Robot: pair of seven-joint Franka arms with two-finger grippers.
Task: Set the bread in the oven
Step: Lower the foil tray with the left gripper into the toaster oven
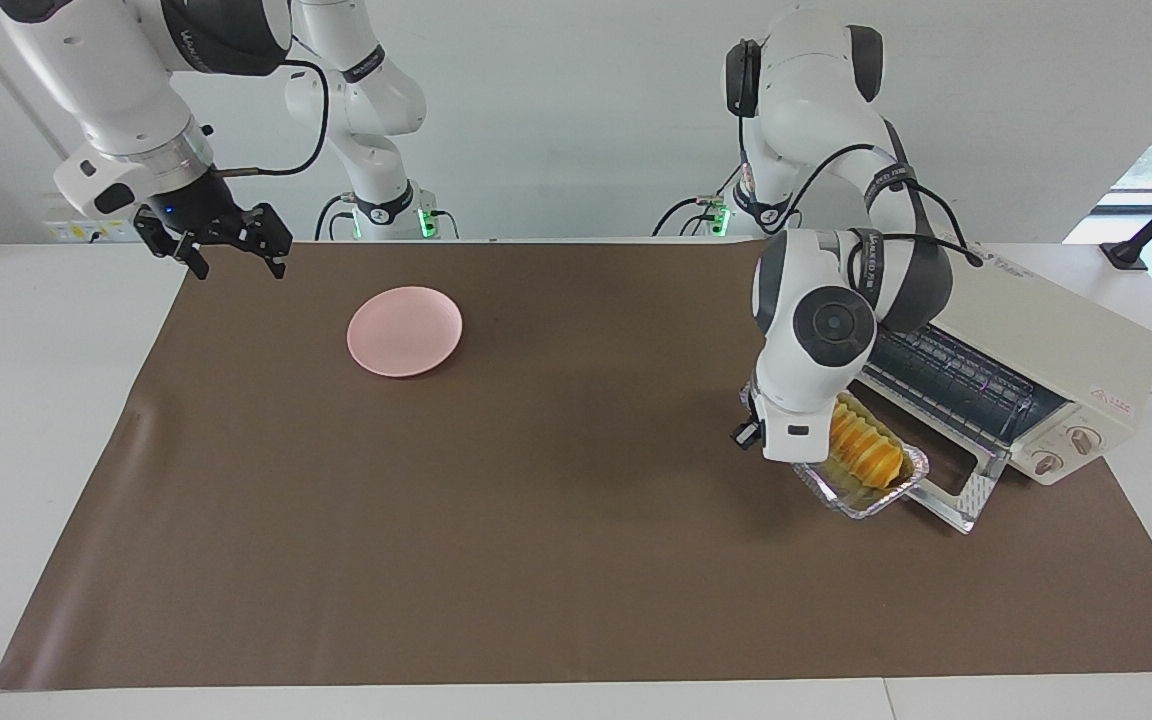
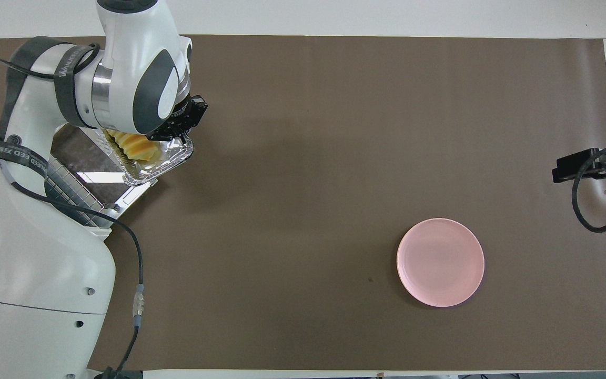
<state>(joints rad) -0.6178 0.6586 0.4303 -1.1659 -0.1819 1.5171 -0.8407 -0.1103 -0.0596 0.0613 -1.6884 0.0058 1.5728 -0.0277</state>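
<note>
The yellow-orange ridged bread point(image 1: 866, 450) point(image 2: 133, 146) lies in a crinkled foil tray point(image 1: 898, 484) point(image 2: 172, 159). My left gripper point(image 1: 766, 428) point(image 2: 177, 134) is shut on the tray's rim and holds it up over the open, folded-down door point(image 1: 948, 492) point(image 2: 74, 155) of the cream-white oven point(image 1: 1031, 335). The wrist hides the fingertips in the facing view. The oven's wire rack point(image 1: 946, 375) shows inside, with nothing on it. My right gripper point(image 1: 236, 262) point(image 2: 576, 164) waits open and holds nothing, above the middle of the mat's edge at the right arm's end.
A round pink plate point(image 1: 404, 330) point(image 2: 440, 262) with nothing on it lies on the brown mat point(image 1: 496, 520) toward the right arm's end. The oven stands at the left arm's end, with two knobs point(image 1: 1066, 450) beside its door. A black clamp stand point(image 1: 1151, 225) rises beside the oven.
</note>
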